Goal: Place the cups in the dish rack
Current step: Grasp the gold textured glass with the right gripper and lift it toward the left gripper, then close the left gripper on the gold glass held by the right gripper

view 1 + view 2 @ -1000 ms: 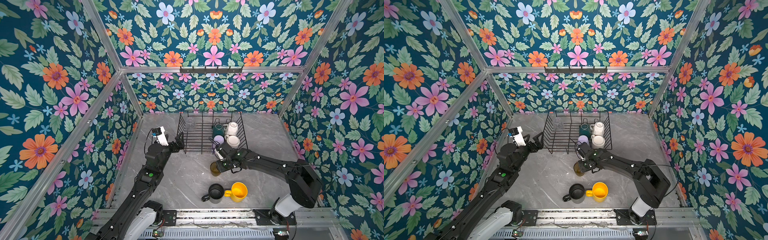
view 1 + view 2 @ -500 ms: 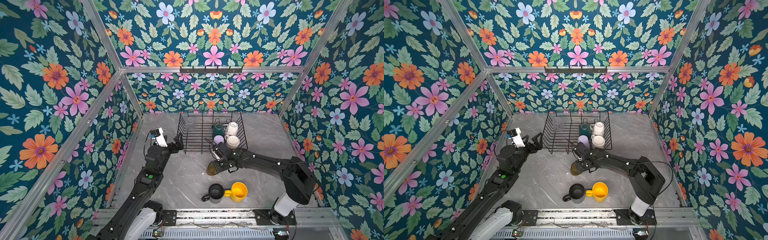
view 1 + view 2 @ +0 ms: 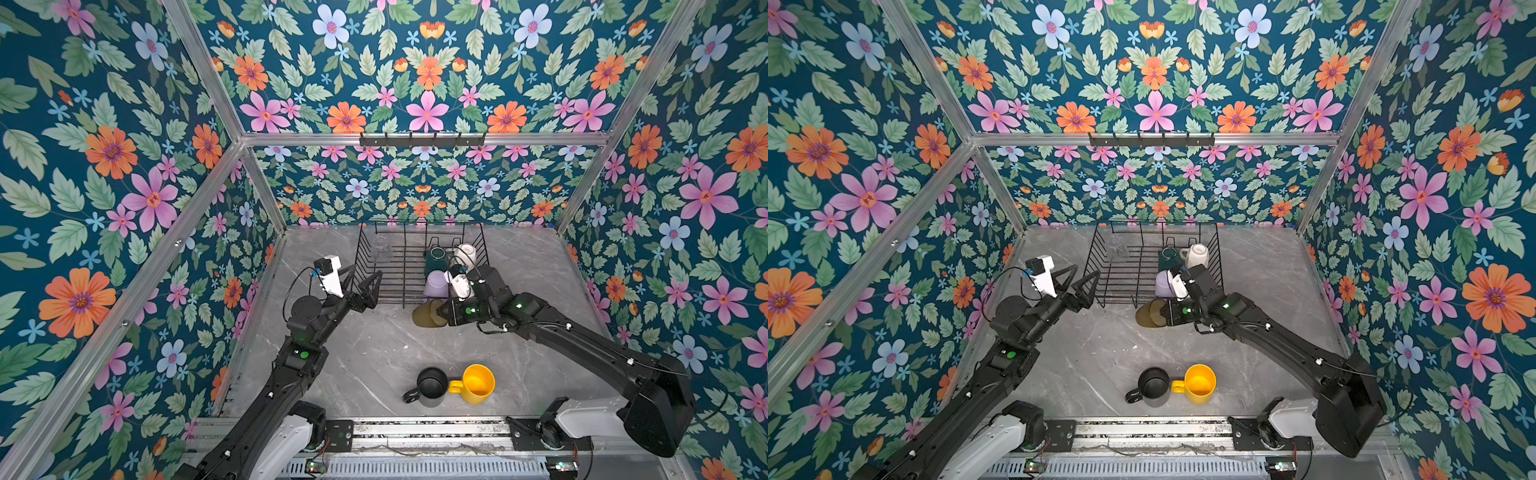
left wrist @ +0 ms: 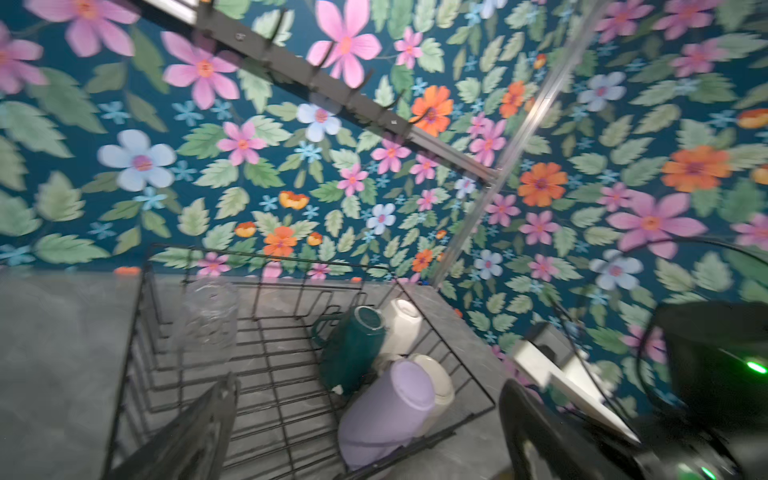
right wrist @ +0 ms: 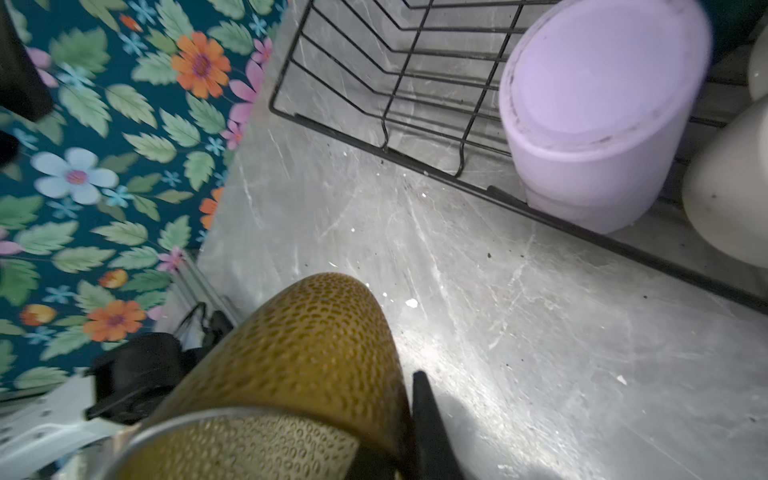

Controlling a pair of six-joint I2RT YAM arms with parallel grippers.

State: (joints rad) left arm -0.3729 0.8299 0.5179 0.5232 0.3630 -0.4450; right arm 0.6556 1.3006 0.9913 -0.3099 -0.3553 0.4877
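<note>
My right gripper (image 3: 445, 314) is shut on the amber glass (image 3: 427, 313), pinching its wall near the rim. It holds the glass (image 5: 299, 365) tipped on its side just in front of the dish rack (image 3: 399, 274). One black finger (image 5: 428, 419) lies along the outside of the glass. In the rack are the clear glass (image 3: 381, 248), dark-green mug (image 3: 435, 257), cream mug (image 3: 464, 253) and lilac tumbler (image 3: 436, 284). A white cup (image 4: 440, 382) sits partly behind the tumbler. The black mug (image 3: 430, 384) and yellow mug (image 3: 478, 383) stand near the front. My left gripper (image 3: 361, 286) is open and empty at the rack's front left corner.
A black hook rail (image 3: 422, 140) is mounted high on the back wall. Floral walls close in the grey marble table (image 3: 365, 353) on three sides. A metal rail (image 3: 415, 432) carrying both arm bases runs along the front edge.
The right gripper has shut on the amber glass, tipped it from upright onto its side and carried it a little toward the rack. The left arm has hardly moved.
</note>
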